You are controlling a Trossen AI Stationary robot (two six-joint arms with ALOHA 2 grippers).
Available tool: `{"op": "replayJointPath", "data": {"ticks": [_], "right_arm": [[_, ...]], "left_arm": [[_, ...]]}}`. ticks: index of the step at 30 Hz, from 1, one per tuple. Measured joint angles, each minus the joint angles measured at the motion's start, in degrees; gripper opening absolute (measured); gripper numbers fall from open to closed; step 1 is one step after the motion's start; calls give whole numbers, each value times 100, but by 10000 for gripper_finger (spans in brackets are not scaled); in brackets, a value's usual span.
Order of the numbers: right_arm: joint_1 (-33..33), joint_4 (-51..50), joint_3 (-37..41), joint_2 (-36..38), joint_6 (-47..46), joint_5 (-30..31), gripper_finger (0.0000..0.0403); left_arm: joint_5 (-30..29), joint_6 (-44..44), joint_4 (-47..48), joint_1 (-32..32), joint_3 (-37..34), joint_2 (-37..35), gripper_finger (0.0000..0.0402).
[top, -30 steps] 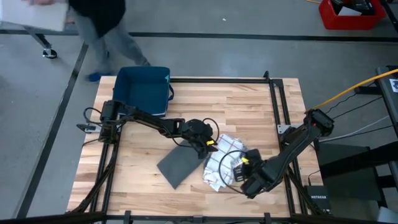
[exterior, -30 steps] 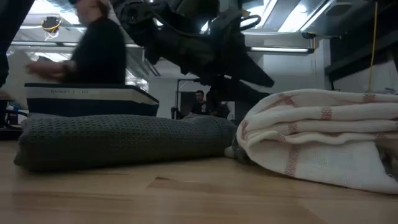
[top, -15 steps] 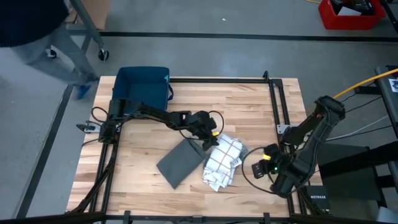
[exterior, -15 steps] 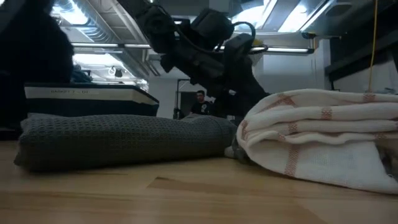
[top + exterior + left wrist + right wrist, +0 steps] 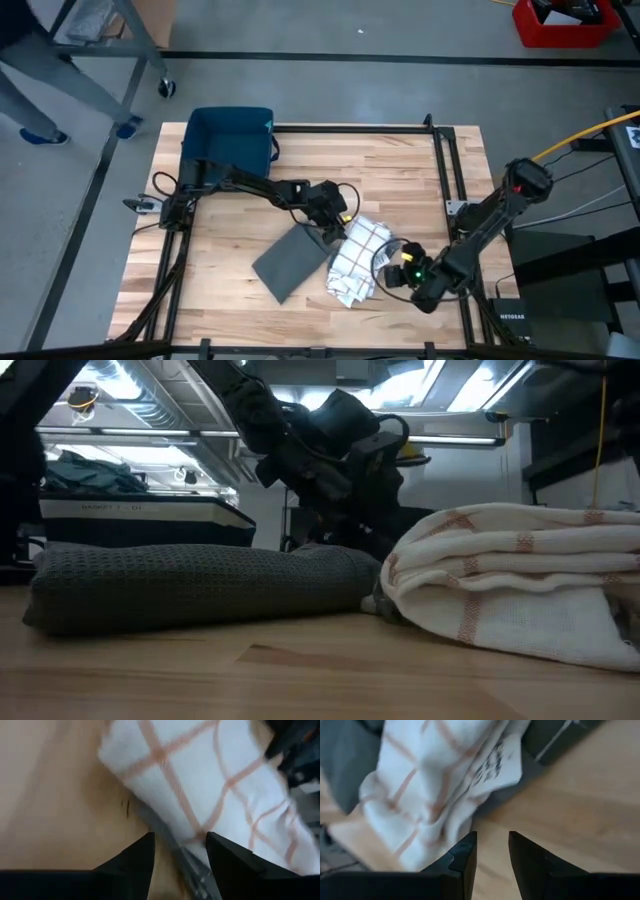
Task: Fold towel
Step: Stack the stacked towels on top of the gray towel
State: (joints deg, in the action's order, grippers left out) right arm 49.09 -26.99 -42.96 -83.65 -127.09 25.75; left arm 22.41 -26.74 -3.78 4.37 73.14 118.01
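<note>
A crumpled white towel with red checks (image 5: 357,258) lies in a heap on the wooden table, right of centre. A folded grey towel (image 5: 288,264) lies flat beside it, on its left. My left gripper (image 5: 338,228) hovers open at the white towel's far left corner. In the left wrist view (image 5: 180,840) its fingers straddle that towel's edge (image 5: 200,775), where a grey strip (image 5: 167,832) shows under it. My right gripper (image 5: 388,270) stands open at the towel's right edge, its fingers (image 5: 491,840) over bare wood just short of the cloth (image 5: 430,785).
A blue bin (image 5: 228,148) sits at the table's far left corner. A black frame rail (image 5: 440,180) runs along the right side. In the low view the grey towel (image 5: 200,585) and the white towel (image 5: 520,580) fill the foreground, with the left arm (image 5: 330,450) behind them.
My left gripper has sunk a little and moved toward the white towel's far corner, rolling slightly. My right gripper first drew back toward the right edge and rose, then came down again tipped downward at the towel's right edge. Both towels have stayed put.
</note>
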Motion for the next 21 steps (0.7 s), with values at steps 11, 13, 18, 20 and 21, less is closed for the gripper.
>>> {"op": "replayJointPath", "data": {"ticks": [11, 13, 18, 20, 21], "right_arm": [[-540, 109, 0, -492, 225, -846, 115], [-616, 268, 0, -555, 486, -1072, 116], [-758, 770, -20, -810, 779, -1654, 154], [-823, 755, -31, -890, 794, -1795, 173], [-841, 762, -35, -924, 797, -1844, 182]], "left_arm": [[47, -26, -10, -106, 7, 298, 170], [81, -2, -10, -103, 7, 298, 170], [106, 57, -12, -103, 7, 298, 170], [108, 61, -10, -103, 7, 298, 170], [108, 61, -9, -103, 7, 298, 170]]}}
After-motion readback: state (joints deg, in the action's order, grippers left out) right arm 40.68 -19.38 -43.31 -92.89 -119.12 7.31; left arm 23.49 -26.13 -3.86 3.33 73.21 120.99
